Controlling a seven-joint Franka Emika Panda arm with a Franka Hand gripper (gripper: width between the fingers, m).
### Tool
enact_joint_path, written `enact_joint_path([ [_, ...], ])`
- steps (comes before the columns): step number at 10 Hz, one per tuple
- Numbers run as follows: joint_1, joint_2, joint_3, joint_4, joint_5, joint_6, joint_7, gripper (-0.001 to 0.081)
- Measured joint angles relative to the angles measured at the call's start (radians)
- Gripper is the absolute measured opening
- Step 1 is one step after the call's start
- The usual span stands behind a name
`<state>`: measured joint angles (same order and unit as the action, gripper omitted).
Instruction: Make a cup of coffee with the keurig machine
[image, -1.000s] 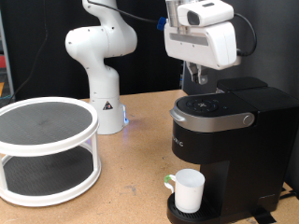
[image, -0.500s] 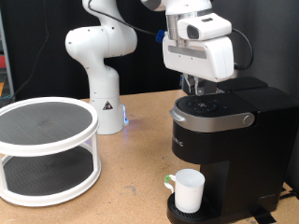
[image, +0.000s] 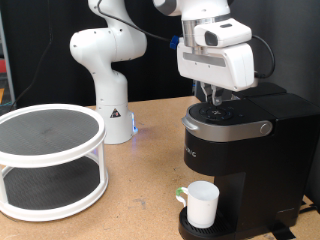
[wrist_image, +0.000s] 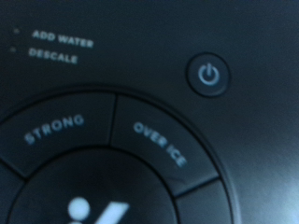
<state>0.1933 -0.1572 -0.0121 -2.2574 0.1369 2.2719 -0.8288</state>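
Observation:
The black keurig machine (image: 240, 150) stands at the exterior view's right with its lid shut and its silver-grey lid handle (image: 232, 127) in front. The white cup (image: 202, 203) sits on the drip tray under the spout, its greenish handle towards the view's left. My gripper (image: 214, 101) hangs straight down onto the top button panel (image: 217, 113), fingertips at or just above it. The wrist view shows the panel from very close: the power button (wrist_image: 207, 74), the "STRONG" button (wrist_image: 54, 131) and the "OVER ICE" button (wrist_image: 161, 143). My fingers do not show there.
A white two-tier round rack (image: 48, 160) with dark mesh shelves stands at the exterior view's left. The robot's white base (image: 108, 75) rises behind, on the wooden table (image: 140, 190). A black backdrop closes the rear.
The gripper has come down until its fingertips reach the machine's top button panel. The cup and the machine have not moved.

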Motion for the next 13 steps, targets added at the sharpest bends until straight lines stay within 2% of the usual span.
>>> enact_joint_path([
  [8, 0.0, 0.029, 0.013, -0.017, 0.0, 0.053, 0.007, 0.0007],
  [13, -0.002, 0.039, 0.012, 0.002, -0.002, -0.003, 0.008, 0.0007],
])
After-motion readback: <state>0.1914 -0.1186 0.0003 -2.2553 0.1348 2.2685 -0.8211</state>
